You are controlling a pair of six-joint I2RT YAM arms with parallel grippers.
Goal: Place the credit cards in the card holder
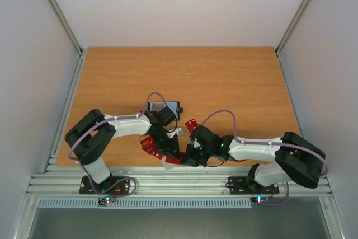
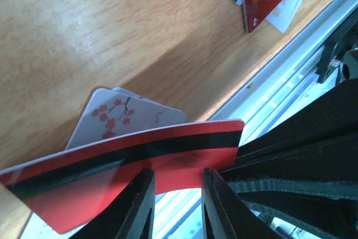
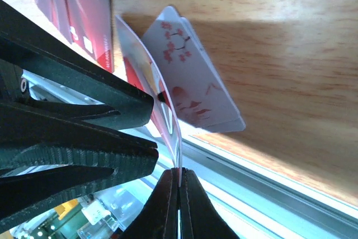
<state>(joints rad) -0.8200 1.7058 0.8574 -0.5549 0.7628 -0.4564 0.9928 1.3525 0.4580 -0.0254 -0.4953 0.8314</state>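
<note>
Between both grippers, red card (image 2: 140, 155) edge-up; long axis L-R

Your two grippers, left gripper (image 1: 170, 152) and right gripper (image 1: 189, 158), crowd each other at the table's (image 1: 224, 76) near edge, the right one clamped on a red card (image 2: 134, 160), the left one open around it. Loose cards (image 1: 150, 144) lie just beside them, and the card holder (image 1: 163, 108) sits just behind the left arm. You have open room across the far and right parts of the table.

Bright, even light overhead; wrist views show soft shadows on the table (image 2: 112, 32), glare, and blurred close foregrounds.
</note>
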